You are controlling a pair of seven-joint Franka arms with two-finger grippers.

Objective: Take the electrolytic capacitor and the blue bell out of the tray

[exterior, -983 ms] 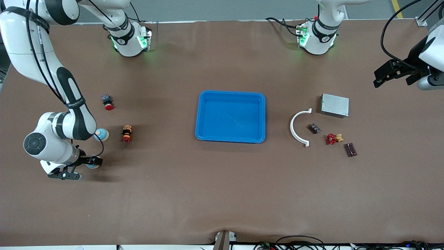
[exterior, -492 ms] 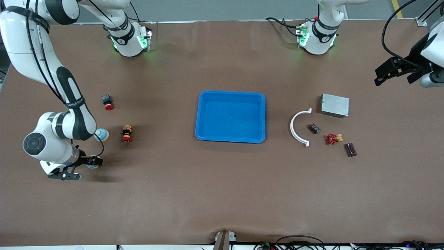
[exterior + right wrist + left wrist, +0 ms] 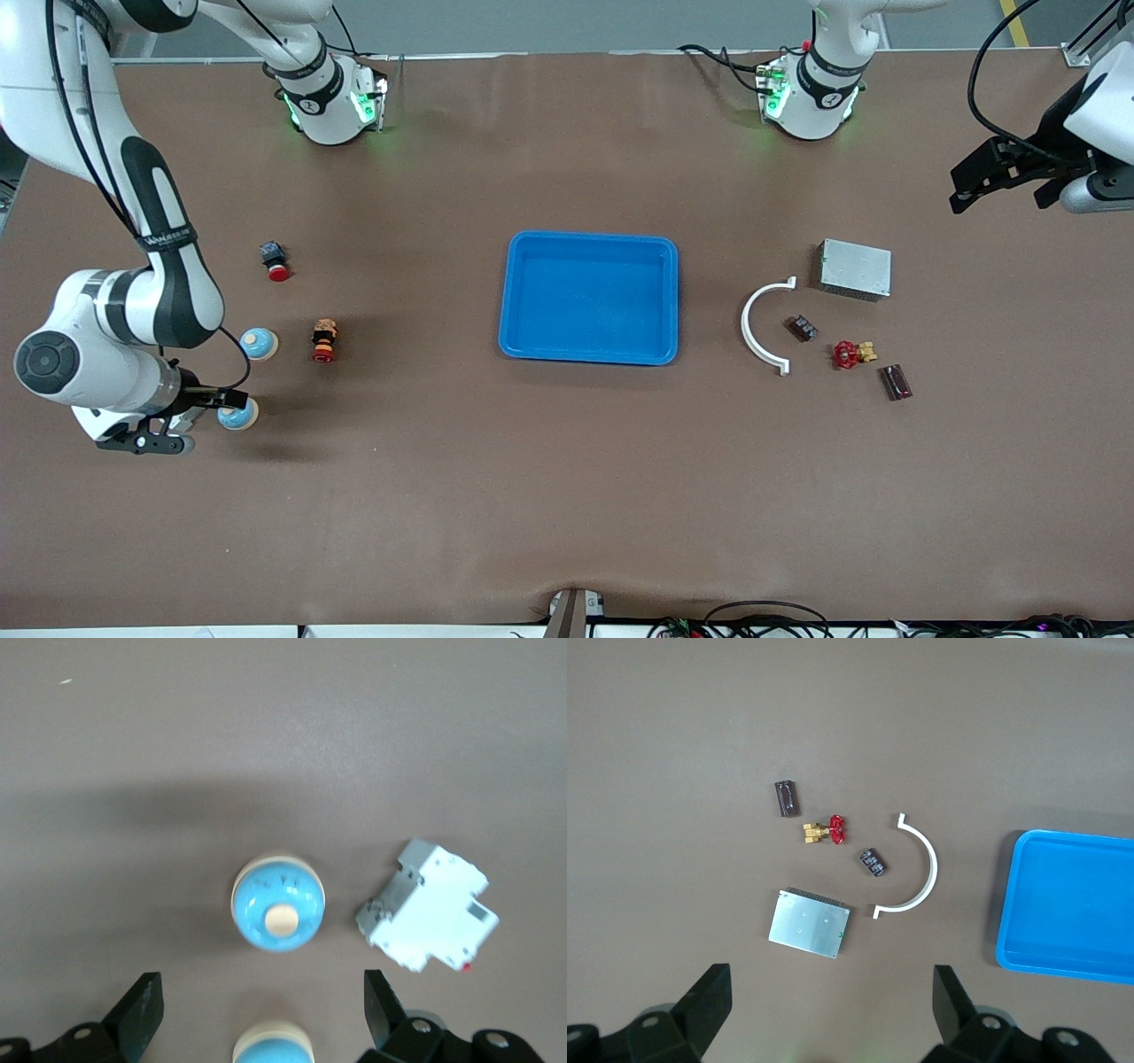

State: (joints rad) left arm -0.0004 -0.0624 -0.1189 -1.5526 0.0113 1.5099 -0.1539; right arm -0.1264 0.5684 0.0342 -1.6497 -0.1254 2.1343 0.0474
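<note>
- Hovered released over two blue bells [image 3: 259, 343], right tool [image 3: 146, 440] beside a white breaker [image 3: 423, 917].
- Hung released above the desk [image 3: 567, 496], left tool [image 3: 966, 186], near a metal box [image 3: 855, 268].

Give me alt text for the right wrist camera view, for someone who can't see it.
The open right gripper hangs over a brown table, above two blue domed bells: one bell in full view, a second bell partly cut off at the picture's edge between the fingers. A white circuit breaker lies beside the first bell.
</note>
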